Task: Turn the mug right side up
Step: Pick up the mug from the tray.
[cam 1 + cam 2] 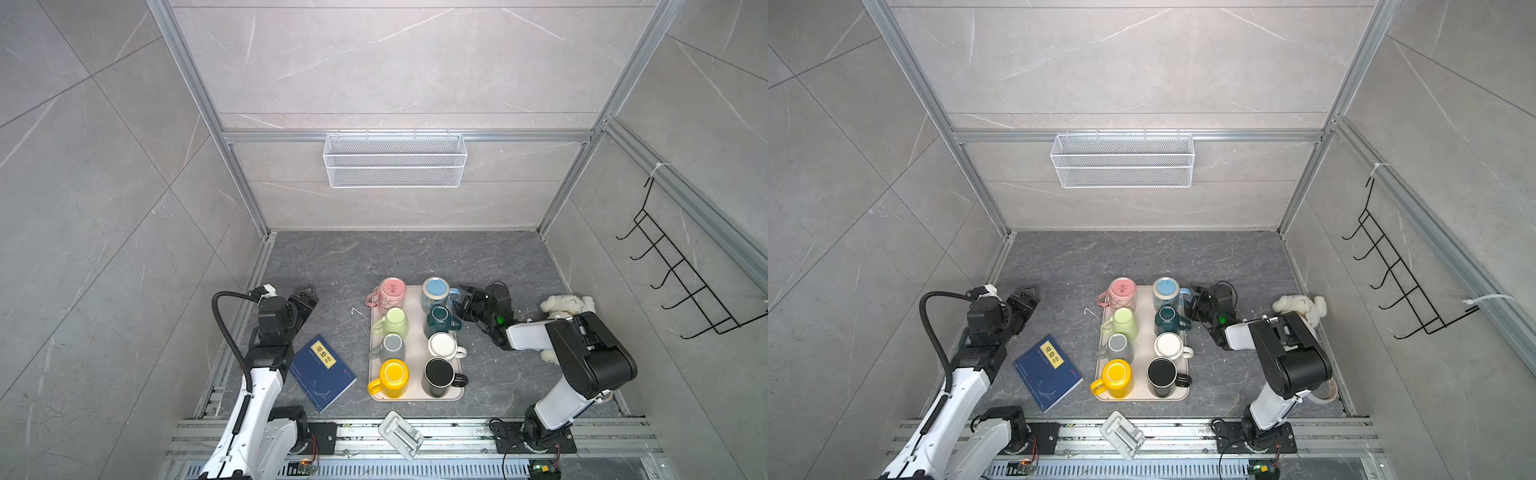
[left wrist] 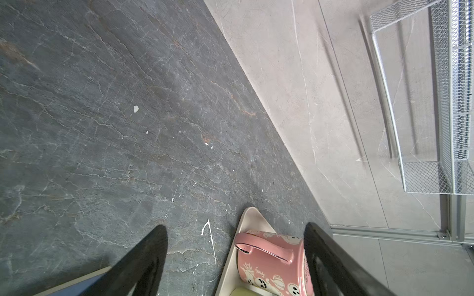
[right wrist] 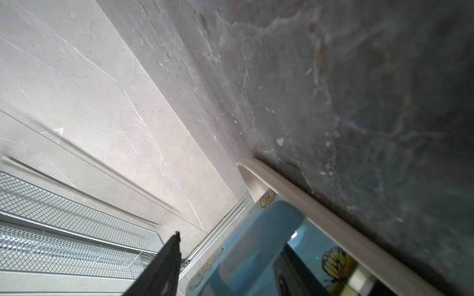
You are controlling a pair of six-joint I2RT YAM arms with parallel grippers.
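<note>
Standing at the far right corner of the beige tray (image 1: 415,345), the blue butterfly mug (image 1: 435,291) looks mouth down to me, so nothing is turned yet. My right gripper (image 1: 461,298) is spread around its handle (image 3: 256,238), not pinching it. My left gripper (image 1: 307,294) hangs spread, well apart. Grasp, lift and flip remain.

**Robot laboratory test cell.** Stone-patterned panels (image 1: 83,166) in aluminium framing (image 1: 270,136) wall in a dark slab floor (image 1: 374,257). Along the lower edge, a left arm (image 1: 257,399) and a right arm (image 1: 582,361) stand bolted to a slotted rail (image 1: 457,434), beside bare circuit boards (image 1: 542,468). A wire basket (image 1: 395,162) hangs at centre.
</note>
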